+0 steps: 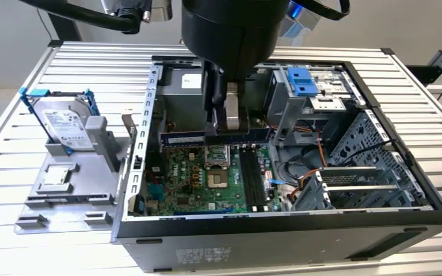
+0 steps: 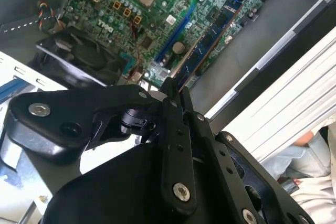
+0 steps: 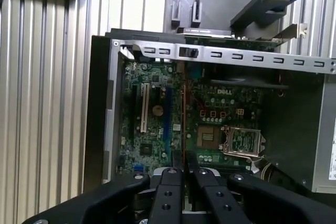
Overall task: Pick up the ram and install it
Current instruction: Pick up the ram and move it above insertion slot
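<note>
Here the ram (image 2: 210, 38) is clamped in the pincer (image 3: 182, 157) over the open computer case (image 1: 282, 233).
The pincer's fingers (image 3: 172, 190) are closed on the stick's flat faces; the long dark stick hangs above the green motherboard (image 1: 205, 184), crosswise in the exterior view, and the case lies open-side up on the slatted metal surface (image 1: 90, 63).

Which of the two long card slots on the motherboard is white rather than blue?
The white slot sits nearer the case's side wall; the blue slot runs between it and the ram held in the end effector.
</note>
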Controlling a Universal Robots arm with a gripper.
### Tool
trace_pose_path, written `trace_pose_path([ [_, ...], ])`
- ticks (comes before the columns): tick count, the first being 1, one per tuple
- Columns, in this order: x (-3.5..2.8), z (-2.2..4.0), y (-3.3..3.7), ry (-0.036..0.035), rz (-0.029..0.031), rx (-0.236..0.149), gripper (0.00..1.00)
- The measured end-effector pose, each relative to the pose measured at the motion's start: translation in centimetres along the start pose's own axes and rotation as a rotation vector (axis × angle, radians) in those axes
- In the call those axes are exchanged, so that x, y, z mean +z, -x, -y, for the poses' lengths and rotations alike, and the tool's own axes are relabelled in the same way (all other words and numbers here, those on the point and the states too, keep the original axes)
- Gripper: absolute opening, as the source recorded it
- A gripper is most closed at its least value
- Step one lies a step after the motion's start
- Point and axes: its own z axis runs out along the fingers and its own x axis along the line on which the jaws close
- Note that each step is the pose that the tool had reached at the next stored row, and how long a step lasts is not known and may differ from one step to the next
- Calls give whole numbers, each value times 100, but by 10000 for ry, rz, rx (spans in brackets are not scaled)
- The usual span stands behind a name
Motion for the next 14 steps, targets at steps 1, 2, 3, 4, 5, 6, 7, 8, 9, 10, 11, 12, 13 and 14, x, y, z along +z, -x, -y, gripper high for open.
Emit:
trace_pose_path([
  [1, -1, 22, 4, 0, 0, 0, 0],
  [2, -2, 44, 7, 0, 0, 0, 0],
  [3, -2, 65, 11, 0, 0, 0, 0],
  [4, -3, 88, 15, 0, 0, 0, 0],
  [5, -4, 109, 18, 0, 0, 1, 0],
  [6, -5, 131, 21, 0, 0, 1, 0],
  [7, -6, 150, 24, 0, 0, 0, 0],
  [8, -6, 167, 29, 0, 0, 1, 0],
  [9, -7, 182, 33, 0, 0, 0, 0],
  [10, -7, 195, 35, -1, 0, 0, 0],
  [11, -7, 205, 38, 0, 0, 1, 0],
  [12, -7, 214, 45, -1, 0, 1, 0],
  [13, -8, 224, 50, 0, 0, 0, 0],
  [14, -8, 237, 56, 0, -1, 1, 0],
])
